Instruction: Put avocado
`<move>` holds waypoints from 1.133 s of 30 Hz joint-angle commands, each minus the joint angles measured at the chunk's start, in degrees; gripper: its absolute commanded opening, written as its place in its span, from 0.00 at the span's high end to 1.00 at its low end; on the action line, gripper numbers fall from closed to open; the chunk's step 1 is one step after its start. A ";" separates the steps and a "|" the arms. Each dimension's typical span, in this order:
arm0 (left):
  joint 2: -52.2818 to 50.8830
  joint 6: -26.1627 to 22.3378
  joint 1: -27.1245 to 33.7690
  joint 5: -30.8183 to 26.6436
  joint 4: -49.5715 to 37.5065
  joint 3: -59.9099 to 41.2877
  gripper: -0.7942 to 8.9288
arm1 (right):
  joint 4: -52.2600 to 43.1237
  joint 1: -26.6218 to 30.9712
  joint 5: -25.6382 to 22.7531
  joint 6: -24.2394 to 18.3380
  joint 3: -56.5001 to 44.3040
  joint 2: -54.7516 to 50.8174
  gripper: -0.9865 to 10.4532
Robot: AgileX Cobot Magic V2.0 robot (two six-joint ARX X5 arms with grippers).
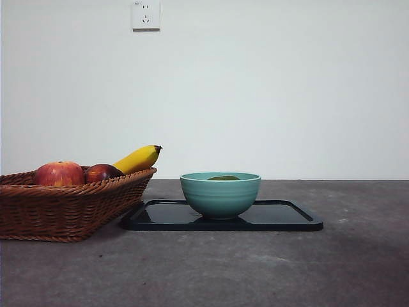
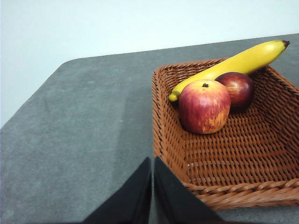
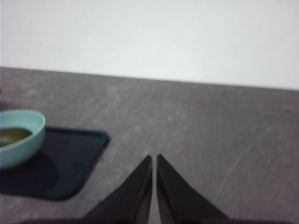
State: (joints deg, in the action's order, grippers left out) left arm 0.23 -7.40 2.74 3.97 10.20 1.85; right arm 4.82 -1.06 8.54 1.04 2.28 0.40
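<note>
Grey table (image 1: pixel 332 268): avocado (image 1: pixel 223 178) in teal bowl (image 1: pixel 220 197) on tray (image 1: pixel 287 217); both tools closed, empty.

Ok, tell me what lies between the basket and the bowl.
Only the tray's bare near end, in the front view: basket rim overhangs it; bowl, holding the avocado, sits mid-tray.

A grey, matte table (image 1: pixel 268 268) with faint pale scuffs carries everything. Directly on it lie two things: a brown wicker basket (image 1: pixel 64 211) at the left and a flat black tray (image 1: pixel 281 217) with rounded corners beside it. The basket's near corner comes just up to the tray's left end; whether they touch cannot be told. To the right of the tray the tabletop runs bare to a white wall.
</note>
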 commanded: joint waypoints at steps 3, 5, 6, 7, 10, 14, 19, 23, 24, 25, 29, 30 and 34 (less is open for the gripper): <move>-0.04 0.44 0.09 -0.11 0.50 -1.20 0.91 | 1.27 0.02 -0.59 2.97 -1.70 -0.20 0.91; -0.04 0.44 0.09 -0.11 0.50 -1.20 0.91 | 3.39 0.02 -1.20 3.08 -1.70 -0.20 0.91; -0.04 0.44 0.09 -0.11 0.50 -1.20 0.91 | 4.46 0.02 -1.25 3.06 -1.70 -0.20 0.91; -0.04 0.44 0.09 -0.11 0.50 -1.20 0.91 | 5.27 0.04 -1.40 3.04 -1.70 -0.20 0.91; -0.04 0.44 0.09 -0.11 0.50 -1.20 0.91 | 5.16 0.07 -1.68 3.26 -1.70 -0.20 0.91; -0.04 0.44 0.09 -0.11 0.50 -1.20 0.91 | 4.39 0.07 -1.70 3.23 -1.70 -0.20 0.91; -0.04 0.44 0.09 -0.11 0.50 -1.20 0.91 | 4.02 0.07 -1.73 3.23 -1.64 -0.20 0.91; -0.04 0.44 0.09 -0.11 0.50 -1.20 0.91 | 4.02 0.07 -1.73 3.23 -1.64 -0.20 0.91; -0.04 0.44 0.09 -0.11 0.50 -1.20 0.91 | 4.02 0.07 -1.73 3.21 -1.64 -0.20 0.91; -0.04 0.44 0.09 -0.11 0.50 -1.20 0.91 | 4.02 0.07 -1.73 3.21 -1.64 -0.20 0.91; -0.04 0.44 0.09 -0.11 0.50 -1.20 0.91 | 4.02 0.07 -1.73 3.23 -1.64 -0.20 0.91; -0.04 0.44 0.09 -0.11 0.50 -1.20 0.91 | 4.02 0.07 -1.73 3.23 -1.64 -0.20 0.91; -0.04 0.44 0.09 -0.11 0.50 -1.20 0.91 | 4.02 0.07 -1.73 3.23 -1.64 -0.20 0.91</move>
State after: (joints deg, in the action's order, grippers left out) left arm 0.23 -7.40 2.74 3.97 10.20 1.85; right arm 9.19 -1.06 6.96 3.46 0.93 0.36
